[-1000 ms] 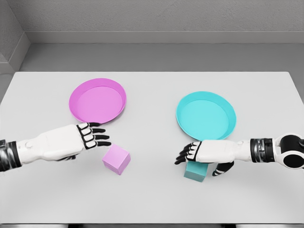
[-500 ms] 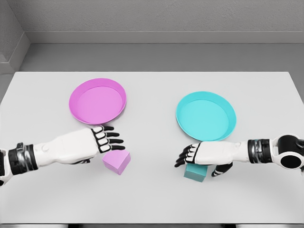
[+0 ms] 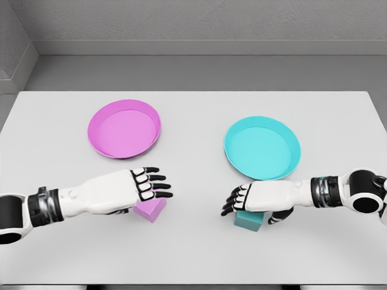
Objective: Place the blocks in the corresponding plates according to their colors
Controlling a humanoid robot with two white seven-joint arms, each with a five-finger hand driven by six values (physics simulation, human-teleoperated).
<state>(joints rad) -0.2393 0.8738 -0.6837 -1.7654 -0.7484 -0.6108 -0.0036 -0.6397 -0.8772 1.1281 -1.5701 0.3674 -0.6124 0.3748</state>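
Left hand [image 3: 142,184] has slid further right since a second ago and now sits right over the pink block [image 3: 151,209], covering its upper left part. Fingers are stretched out and spread, not wrapped around anything. The pink block sits on the white table [image 3: 193,254], just below the pink plate [image 3: 124,128] and apart from it.

Right side has barely changed: the right hand [image 3: 251,198] is parked on top of the teal block [image 3: 248,220], fingers drooping over its left side and thumb down on the right. Can't tell if it's actually squeezing it. That block is just below the teal plate [image 3: 262,148], near its front rim.
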